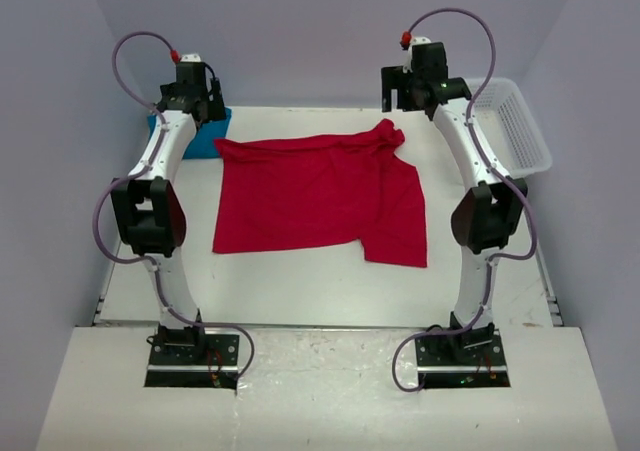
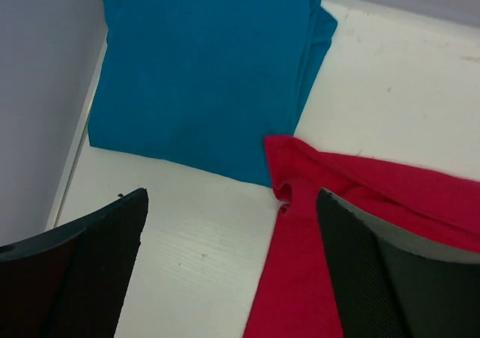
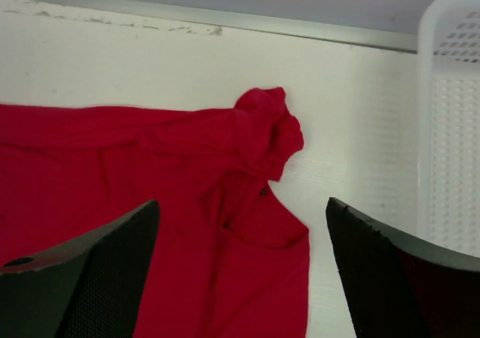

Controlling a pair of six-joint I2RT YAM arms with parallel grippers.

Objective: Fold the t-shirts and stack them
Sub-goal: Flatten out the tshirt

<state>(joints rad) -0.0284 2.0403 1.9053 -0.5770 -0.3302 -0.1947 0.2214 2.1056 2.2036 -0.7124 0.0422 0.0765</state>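
Left gripper [image 2: 231,203] and right gripper [image 3: 241,203] hang with jaws apart, holding nothing. Red shirt [image 1: 310,196] lies spread mid-frame, bunched at its upper right. Teal shirt [image 2: 202,68] sits folded, upper left. Cloth looks light, limp and crease-prone, so pinch corners or hem edges.

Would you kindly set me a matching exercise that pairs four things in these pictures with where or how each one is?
Things:
1. red t-shirt
2. teal-blue t-shirt
3. white basket
4. right claw

Places or states:
A. folded, in the far left corner
B. open, over bunched red cloth
C. spread out in the middle
D. at the far right side

Pairs: 1-C, 2-A, 3-D, 4-B
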